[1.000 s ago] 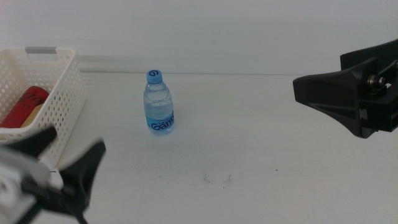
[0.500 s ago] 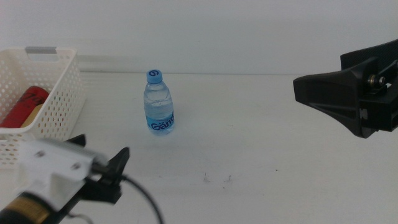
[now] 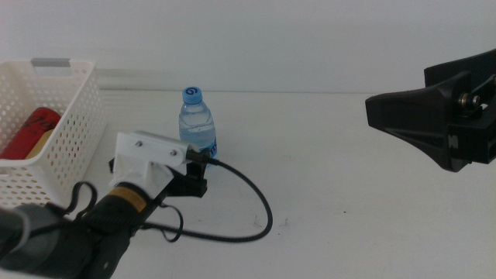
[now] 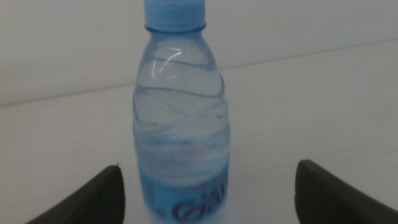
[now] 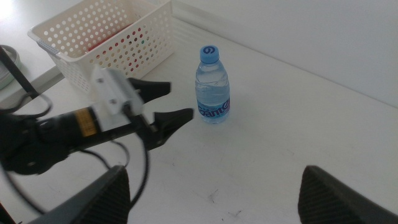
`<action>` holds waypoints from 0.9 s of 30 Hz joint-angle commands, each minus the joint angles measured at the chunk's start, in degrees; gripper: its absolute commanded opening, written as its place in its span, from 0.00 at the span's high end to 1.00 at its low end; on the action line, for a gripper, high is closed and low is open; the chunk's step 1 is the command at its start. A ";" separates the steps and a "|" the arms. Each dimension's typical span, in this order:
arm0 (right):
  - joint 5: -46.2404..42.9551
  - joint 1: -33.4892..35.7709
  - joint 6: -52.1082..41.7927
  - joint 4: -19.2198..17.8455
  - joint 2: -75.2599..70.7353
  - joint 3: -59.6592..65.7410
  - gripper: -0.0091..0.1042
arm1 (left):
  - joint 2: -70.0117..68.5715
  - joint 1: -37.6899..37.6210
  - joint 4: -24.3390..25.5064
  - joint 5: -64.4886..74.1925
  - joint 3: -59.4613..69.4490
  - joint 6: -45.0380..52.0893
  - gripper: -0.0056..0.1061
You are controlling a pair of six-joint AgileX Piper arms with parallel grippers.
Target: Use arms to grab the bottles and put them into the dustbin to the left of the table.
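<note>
Middle view, taken from your left: the dustbin [image 3: 66, 132] stands at the table's [image 3: 349, 201] left edge with a red can [image 3: 29, 132] already lying in it, and something pale shows beside the can, too hidden to name. So part of the job looks done.

Next comes your left gripper [image 3: 190, 177], low over the table and pointed at the one water bottle [image 3: 198, 128], which stands upright just right of the dustbin. In the left wrist view the bottle [image 4: 181, 112] sits between the two jaws, which are spread wide to either side of it and apart from it, so nothing is gripped yet. The right wrist view shows the same: the gripper [image 5: 169, 106] is open with its tips just short of the bottle [image 5: 213, 86].

At the far right, your right gripper [image 3: 380, 112] waits high above the table, well away from the bottle, its jaws wide and empty.

By my count: one dustbin, one can inside it, one bottle out on the table, two arms. What looks left is to close on that bottle and carry it to the dustbin.
</note>
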 commanded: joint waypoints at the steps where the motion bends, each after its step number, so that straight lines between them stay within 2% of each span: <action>1: -0.36 -0.01 -0.18 -0.41 -0.16 0.01 0.13 | 2.89 1.48 3.10 -1.50 -2.84 -1.36 0.11; 14: -0.36 -0.01 -0.18 -0.41 -0.16 0.01 0.13 | 15.18 3.58 4.17 -0.11 -16.89 -1.45 0.11; 19: -0.36 -0.01 -0.18 -0.41 -0.16 0.01 0.13 | 19.77 3.58 1.56 1.08 -21.08 -1.45 0.11; 27: -0.36 -0.01 -0.18 -0.41 -0.16 0.01 0.13 | 24.16 3.58 0.85 1.06 -25.09 -0.75 0.11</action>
